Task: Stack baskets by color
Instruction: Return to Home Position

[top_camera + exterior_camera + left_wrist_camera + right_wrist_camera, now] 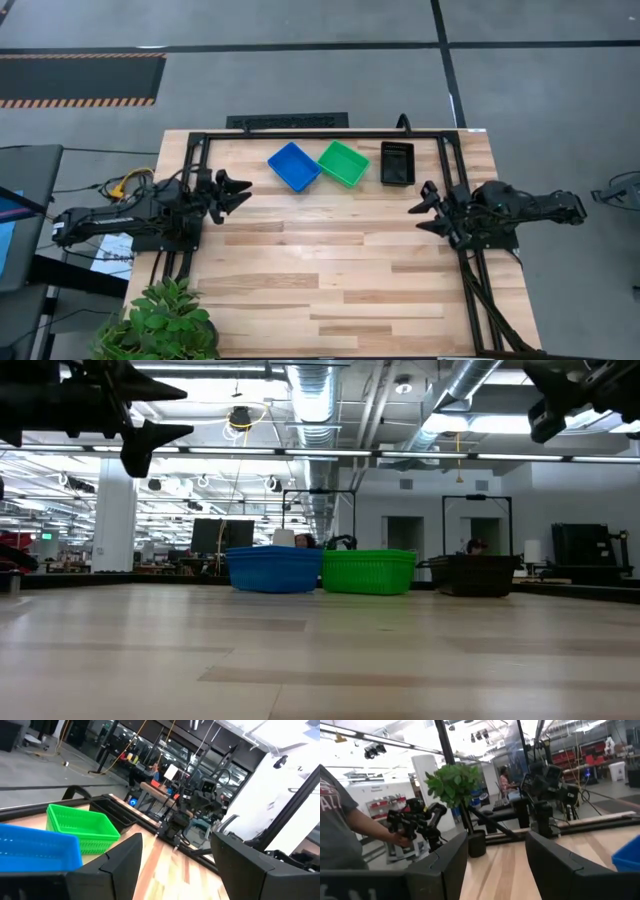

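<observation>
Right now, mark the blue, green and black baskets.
blue baskets [294, 166]: high view, on the inner floor.
green baskets [343, 163]: high view, on the inner floor.
black baskets [397, 163]: high view, on the inner floor.

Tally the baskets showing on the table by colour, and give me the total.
blue basket: 1
green basket: 1
black basket: 1
Total: 3 showing. Whether more sit nested inside each one cannot be told from these views.
</observation>
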Controlling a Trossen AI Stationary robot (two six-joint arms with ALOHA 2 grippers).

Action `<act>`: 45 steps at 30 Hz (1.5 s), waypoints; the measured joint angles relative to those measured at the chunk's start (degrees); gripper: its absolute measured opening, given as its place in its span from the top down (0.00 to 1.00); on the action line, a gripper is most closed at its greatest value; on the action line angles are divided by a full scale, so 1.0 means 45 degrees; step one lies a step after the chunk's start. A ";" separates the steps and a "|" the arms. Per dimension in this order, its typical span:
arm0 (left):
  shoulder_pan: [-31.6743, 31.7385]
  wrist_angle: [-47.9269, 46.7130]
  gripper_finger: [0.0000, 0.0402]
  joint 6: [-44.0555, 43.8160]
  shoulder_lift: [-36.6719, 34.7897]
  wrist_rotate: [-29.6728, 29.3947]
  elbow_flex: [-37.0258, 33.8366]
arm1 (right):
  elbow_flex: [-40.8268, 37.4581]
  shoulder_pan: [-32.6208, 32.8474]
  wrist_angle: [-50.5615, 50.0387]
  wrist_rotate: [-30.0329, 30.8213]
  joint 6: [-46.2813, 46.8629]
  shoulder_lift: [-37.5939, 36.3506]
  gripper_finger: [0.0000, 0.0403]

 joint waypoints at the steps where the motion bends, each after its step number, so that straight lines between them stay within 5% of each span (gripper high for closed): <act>1: 0.0000 -0.0006 0.44 0.0001 0.0007 -0.0022 -0.0033 | 0.0000 0.0000 -0.0075 0.0002 -0.0009 0.0000 0.46; 11: 0.0000 -0.0074 0.44 0.0926 0.0007 -0.0022 -0.0123 | 0.0000 0.0000 -0.0938 0.1149 -0.0567 0.0000 0.46; 31: 0.0005 -0.2311 0.44 0.0838 0.0007 -0.0727 -0.0128 | -0.0001 0.0000 -0.2922 0.1253 -0.0781 -0.0005 0.45; 35: 0.0000 -0.2519 0.44 -0.0156 0.0012 -0.0607 -0.0128 | 0.0000 0.0000 -0.2880 0.1229 -0.1403 -0.0005 0.45; 40: -0.0004 -0.2518 0.44 0.1626 0.0009 0.1044 -0.0128 | 0.0000 0.0004 -0.2841 0.1220 -0.1312 -0.0005 0.45; 45: -0.0227 -0.2262 0.44 0.1602 0.0007 0.0988 -0.0128 | 0.0000 0.0015 -0.2471 0.1145 -0.0887 -0.0002 0.45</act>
